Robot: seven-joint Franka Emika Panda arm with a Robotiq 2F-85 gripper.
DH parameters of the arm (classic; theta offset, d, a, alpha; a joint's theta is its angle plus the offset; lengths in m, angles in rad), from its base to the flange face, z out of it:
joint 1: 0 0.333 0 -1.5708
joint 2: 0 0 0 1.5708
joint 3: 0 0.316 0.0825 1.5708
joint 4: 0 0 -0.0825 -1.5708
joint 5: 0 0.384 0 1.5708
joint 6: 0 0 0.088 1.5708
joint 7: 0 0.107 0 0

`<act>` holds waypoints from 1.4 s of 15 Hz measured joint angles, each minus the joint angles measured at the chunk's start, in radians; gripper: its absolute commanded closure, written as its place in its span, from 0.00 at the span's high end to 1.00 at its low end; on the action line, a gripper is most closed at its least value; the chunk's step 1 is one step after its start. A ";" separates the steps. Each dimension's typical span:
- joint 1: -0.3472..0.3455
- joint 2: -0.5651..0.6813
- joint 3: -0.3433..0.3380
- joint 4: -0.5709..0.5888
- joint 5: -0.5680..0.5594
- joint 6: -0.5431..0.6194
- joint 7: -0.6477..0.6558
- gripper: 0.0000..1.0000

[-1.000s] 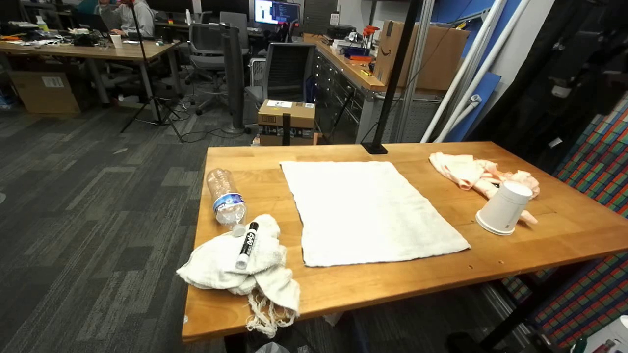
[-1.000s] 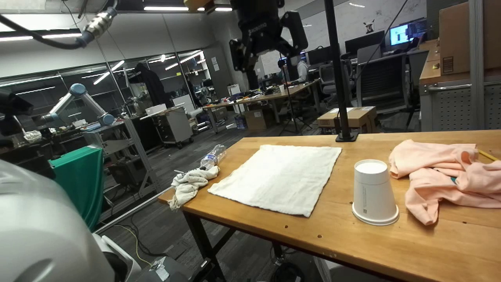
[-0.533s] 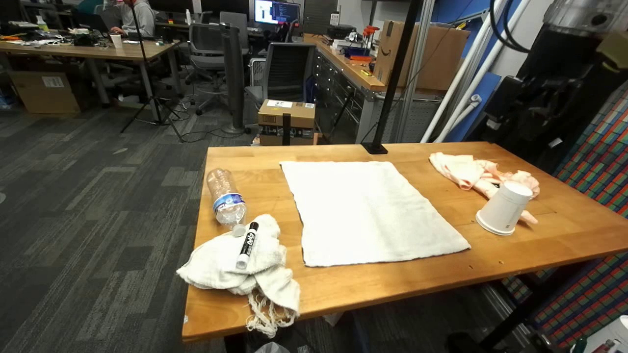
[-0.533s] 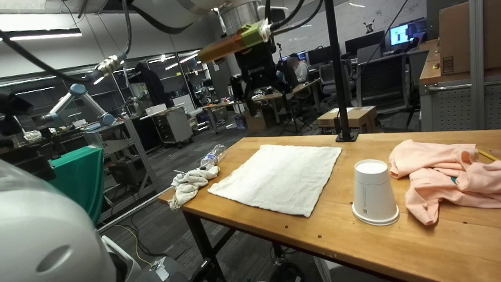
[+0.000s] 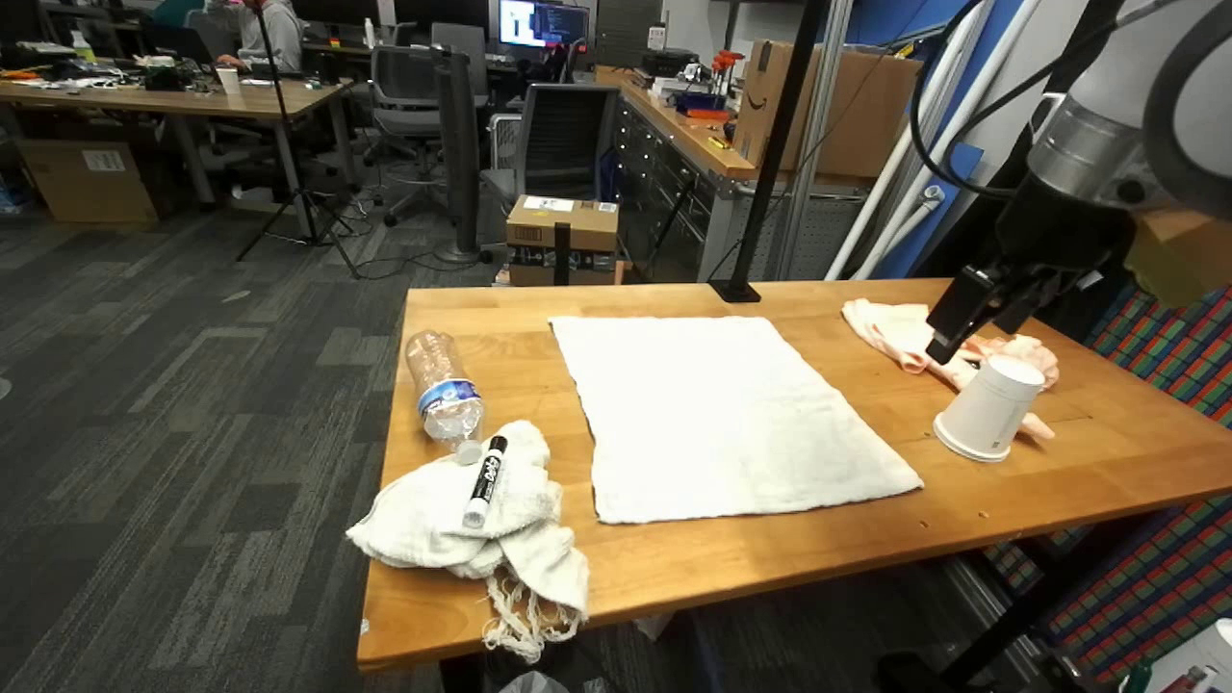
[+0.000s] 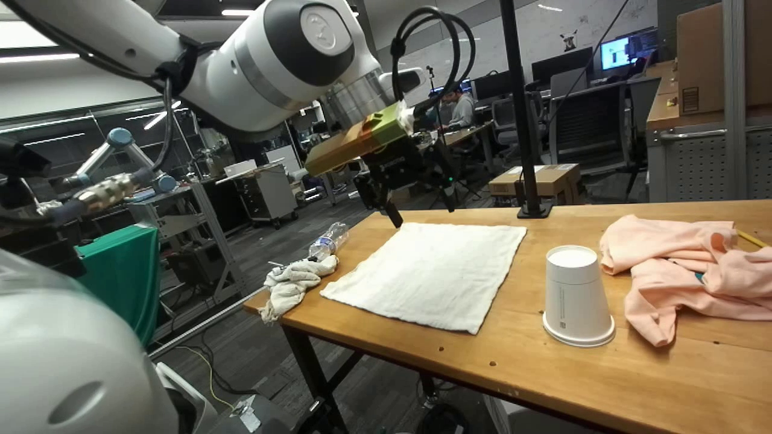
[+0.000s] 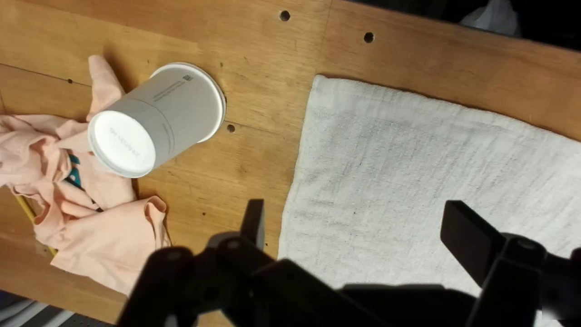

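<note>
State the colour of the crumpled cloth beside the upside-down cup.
Pale peach-pink; the crumpled cloth shows best in an exterior view.

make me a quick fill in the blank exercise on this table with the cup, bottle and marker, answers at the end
The white cup stands upside ____.
The jaws stand open, holding ____.
The clear plastic bottle lies on its ____.
The marker resting on the crumpled white cloth has a ____ cap.

Missing words: down; nothing; side; black.
</note>
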State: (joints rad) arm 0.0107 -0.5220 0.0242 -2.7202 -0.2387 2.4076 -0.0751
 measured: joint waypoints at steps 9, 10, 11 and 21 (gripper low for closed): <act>-0.021 0.045 0.027 -0.034 -0.011 0.096 0.110 1.00; -0.025 0.061 0.026 -0.034 -0.009 0.100 0.116 1.00; -0.029 0.078 0.023 -0.034 -0.007 0.104 0.121 1.00; -0.043 0.303 0.016 0.052 -0.004 0.137 0.150 1.00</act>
State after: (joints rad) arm -0.0327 -0.2193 0.0398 -2.6680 -0.2431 2.5443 0.0751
